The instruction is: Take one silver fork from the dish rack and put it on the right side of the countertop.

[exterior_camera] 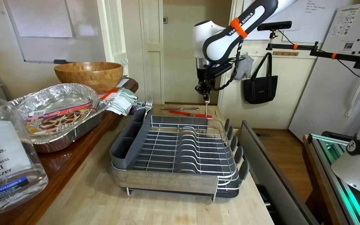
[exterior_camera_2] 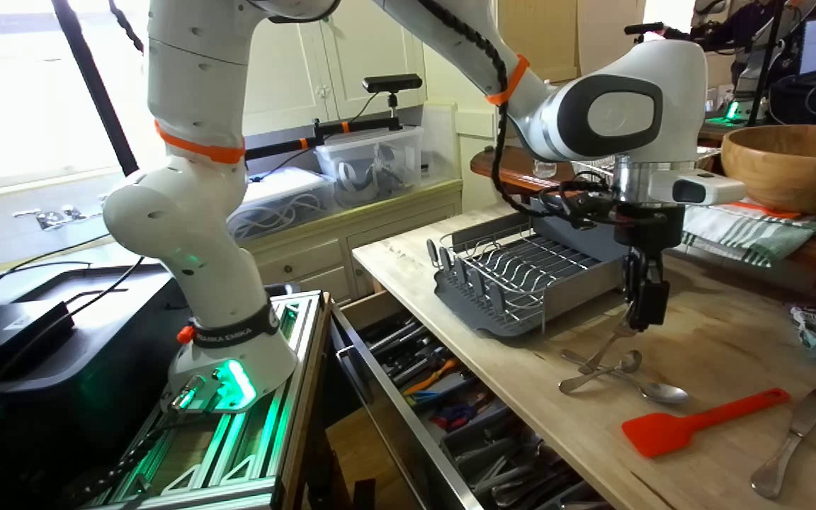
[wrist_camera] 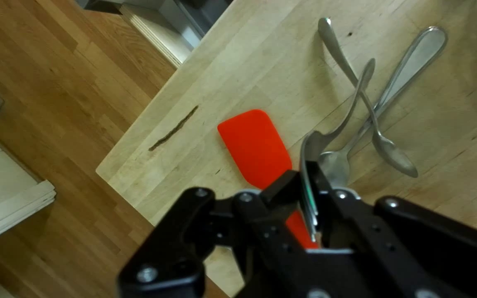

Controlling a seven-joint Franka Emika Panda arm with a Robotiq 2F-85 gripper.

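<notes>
Presently, above the pale wooden worktop, the pincer grasps a silver fork by its head, right of centre in the wrist view. A plank floor lies at left. In an exterior view, the wire dish rack stands at lower centre.

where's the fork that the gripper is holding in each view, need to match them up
In an exterior view: fork, just right of centre, beyond the dish rack.
In an exterior view: fork, right of centre, below the gripper.
In the wrist view: fork, right of centre.
Shared landmark: red spatula.
</notes>
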